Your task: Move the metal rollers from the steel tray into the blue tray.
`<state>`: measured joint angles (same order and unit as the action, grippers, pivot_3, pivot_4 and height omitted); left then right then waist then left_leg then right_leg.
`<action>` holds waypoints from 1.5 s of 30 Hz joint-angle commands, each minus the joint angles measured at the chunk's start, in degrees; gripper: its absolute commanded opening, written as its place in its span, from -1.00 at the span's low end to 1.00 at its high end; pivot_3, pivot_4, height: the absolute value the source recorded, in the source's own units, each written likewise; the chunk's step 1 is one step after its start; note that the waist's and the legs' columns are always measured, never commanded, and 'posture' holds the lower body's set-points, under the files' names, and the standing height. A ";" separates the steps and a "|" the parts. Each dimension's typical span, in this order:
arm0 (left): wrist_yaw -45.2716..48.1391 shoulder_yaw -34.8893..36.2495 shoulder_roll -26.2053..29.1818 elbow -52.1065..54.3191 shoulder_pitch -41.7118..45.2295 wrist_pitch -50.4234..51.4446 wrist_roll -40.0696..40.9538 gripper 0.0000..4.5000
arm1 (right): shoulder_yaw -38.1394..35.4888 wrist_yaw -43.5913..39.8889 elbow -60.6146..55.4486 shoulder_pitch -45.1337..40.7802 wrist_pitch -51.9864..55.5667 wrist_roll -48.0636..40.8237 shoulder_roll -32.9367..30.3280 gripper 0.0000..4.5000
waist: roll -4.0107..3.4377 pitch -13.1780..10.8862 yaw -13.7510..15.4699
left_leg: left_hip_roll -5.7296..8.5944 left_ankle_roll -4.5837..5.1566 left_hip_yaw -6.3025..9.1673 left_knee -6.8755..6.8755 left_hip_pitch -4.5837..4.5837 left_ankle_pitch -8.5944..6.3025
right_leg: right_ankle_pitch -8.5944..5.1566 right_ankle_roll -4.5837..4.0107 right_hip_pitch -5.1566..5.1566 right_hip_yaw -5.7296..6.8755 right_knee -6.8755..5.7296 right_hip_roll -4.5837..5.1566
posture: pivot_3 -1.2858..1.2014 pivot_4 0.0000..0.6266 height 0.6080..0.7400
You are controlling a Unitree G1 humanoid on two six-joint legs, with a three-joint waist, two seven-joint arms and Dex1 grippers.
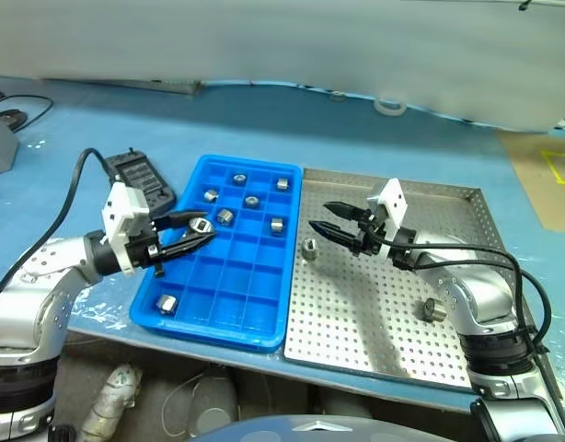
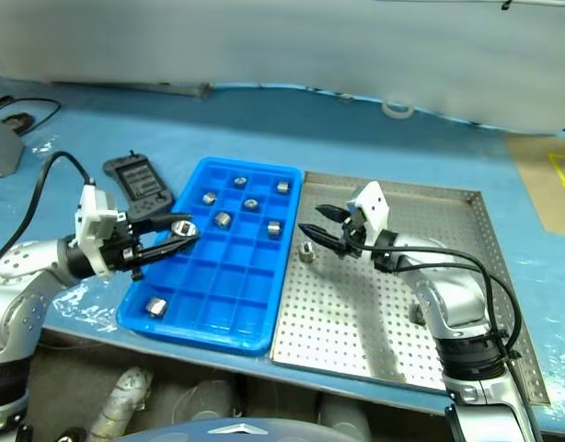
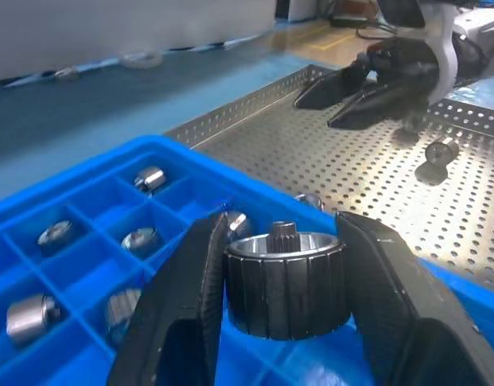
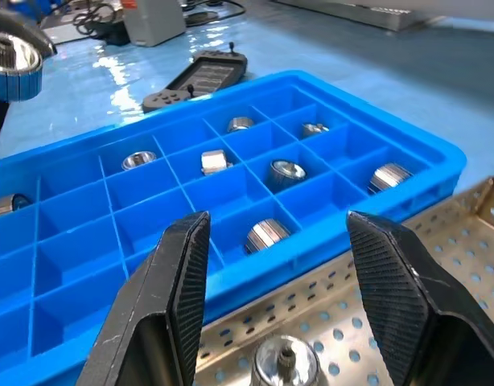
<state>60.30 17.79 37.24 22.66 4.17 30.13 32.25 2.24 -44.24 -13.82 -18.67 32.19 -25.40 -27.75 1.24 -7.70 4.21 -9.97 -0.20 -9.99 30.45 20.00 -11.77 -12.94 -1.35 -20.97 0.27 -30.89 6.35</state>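
Black fingers of my left gripper (image 1: 201, 232) clamp one metal roller (image 3: 285, 280) above the blue tray (image 1: 264, 324), where eight rollers sit. My right gripper (image 1: 327, 217) hangs open, empty, over the steel tray (image 1: 374, 313), which holds two rollers.

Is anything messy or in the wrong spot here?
Nothing looks spilled or broken. Two metal rollers sit on the steel tray, waiting to move. The left gripper holds another over the blue tray. The only stray is a black controller beside that tray.
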 commanded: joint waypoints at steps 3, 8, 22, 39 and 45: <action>-1.11 -0.37 1.53 4.31 -8.52 -2.82 -1.21 -0.06 | 2.22 -3.16 0.99 -3.99 -1.48 0.58 -0.50 0.25 | 0.09 -0.02 1.36 | -0.27 -0.32 0.00 -0.24 -0.06 0.20 | -0.01 0.04 -0.10 0.08 0.00 -0.14 | 0.18 -0.52 1.00; -4.38 -2.09 -0.89 2.01 -10.20 -4.81 -2.16 -0.06 | 2.79 -3.84 0.94 -4.37 -1.52 0.67 -0.33 0.25 | 0.13 0.00 2.73 | -0.51 -0.63 -0.02 -0.35 -0.01 0.38 | 0.00 0.07 -0.12 0.34 -0.03 -0.35 | 0.18 -0.52 1.00; -11.89 -8.01 -4.35 -4.59 -7.17 -4.18 -3.92 -0.06 | 2.24 -2.88 2.95 -3.40 -6.85 4.61 -0.48 0.25 | 0.34 0.13 2.71 | -0.66 -0.91 -0.02 -0.28 -0.14 0.54 | 0.03 0.15 -0.13 0.30 -0.33 -0.52 | 0.14 -0.52 1.00; -12.31 -12.68 -5.30 -10.34 -3.26 -4.10 -6.14 0.65 | 2.57 -2.58 4.75 -2.47 -11.26 6.85 0.19 0.26 | 0.62 0.31 1.78 | -1.01 -1.25 -0.03 -0.28 -0.32 0.74 | 0.03 0.14 -0.11 0.25 -0.64 -0.99 | 0.11 -0.52 1.00; -9.53 -9.51 -3.16 -8.22 3.45 0.33 0.91 0.79 | 2.00 -2.63 4.49 -2.34 -11.03 6.29 0.01 0.26 | 0.57 0.28 1.67 | -1.00 -1.28 -0.05 -0.28 -0.34 0.76 | 0.03 0.13 -0.10 0.26 -0.68 -0.99 | 0.11 -0.52 1.00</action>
<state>50.03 6.15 33.33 11.63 5.00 29.53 30.10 5.74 -46.74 -7.59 -20.84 21.85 -18.19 -27.57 1.81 -7.42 5.87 -10.96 -1.50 -10.04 30.18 19.67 -11.00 -12.91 -1.22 -21.07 0.54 -31.60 5.36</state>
